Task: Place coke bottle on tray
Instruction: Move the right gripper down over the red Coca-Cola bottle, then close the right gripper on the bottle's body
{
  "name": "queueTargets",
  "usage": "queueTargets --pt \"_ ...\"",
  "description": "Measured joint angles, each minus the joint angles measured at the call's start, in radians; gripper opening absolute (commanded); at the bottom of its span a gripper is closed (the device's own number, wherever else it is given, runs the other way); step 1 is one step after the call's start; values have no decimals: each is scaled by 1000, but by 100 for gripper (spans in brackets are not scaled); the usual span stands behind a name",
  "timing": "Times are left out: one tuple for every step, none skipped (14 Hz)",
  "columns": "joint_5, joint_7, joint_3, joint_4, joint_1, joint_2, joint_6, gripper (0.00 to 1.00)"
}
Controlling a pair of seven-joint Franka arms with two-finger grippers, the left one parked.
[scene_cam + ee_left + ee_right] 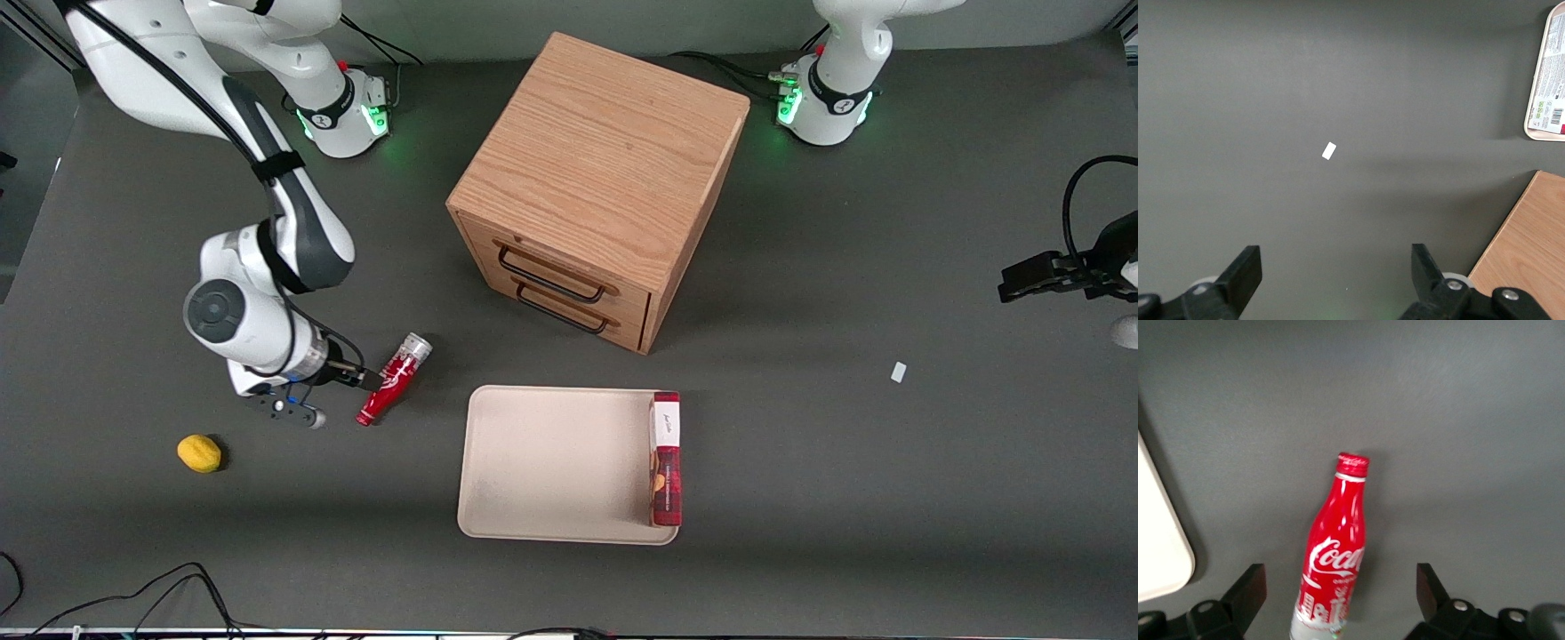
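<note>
**Gripper lines up on the lying bottle**

At the front view's lower left, the right gripper [369, 382] hovers with fingers spread, grasping nothing, still above the coke bottle [392, 378] lying on the table. The tray [556, 462], lower centre, carries a red-and-white box [666, 458] along one edge.

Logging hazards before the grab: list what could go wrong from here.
1. The coke bottle lies on its side below the open pincer fingers but nearer one; closing may nudge it so it rolls off.
2. The red-and-white box fills the tray edge toward the parked arm's end; setting down there could bump it.
</note>
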Motion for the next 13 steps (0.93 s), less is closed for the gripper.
queueTargets --pt "0 29 1 -7 10 23 34 100" --pt "-1 50 2 -15 19 46 68 100" --pt "-1 67 2 -22 25 66 96 100" --pt "-1 80 2 -27 28 84 111 100" --pt "-1 90 2 -30 28 97 120 100" --pt "-1 94 2 -33 28 104 122 100" --pt "-1 96 2 -37 28 108 125 100" --pt "-1 98 2 -41 28 112 131 96" --pt "-1 99 2 -47 28 114 139 86" --pt "-1 100 2 -52 28 114 141 71" --pt "-1 100 2 -55 28 114 142 57" --pt "-1 100 2 -56 28 114 142 46" --pt "-1 100 2 -57 28 114 143 36"
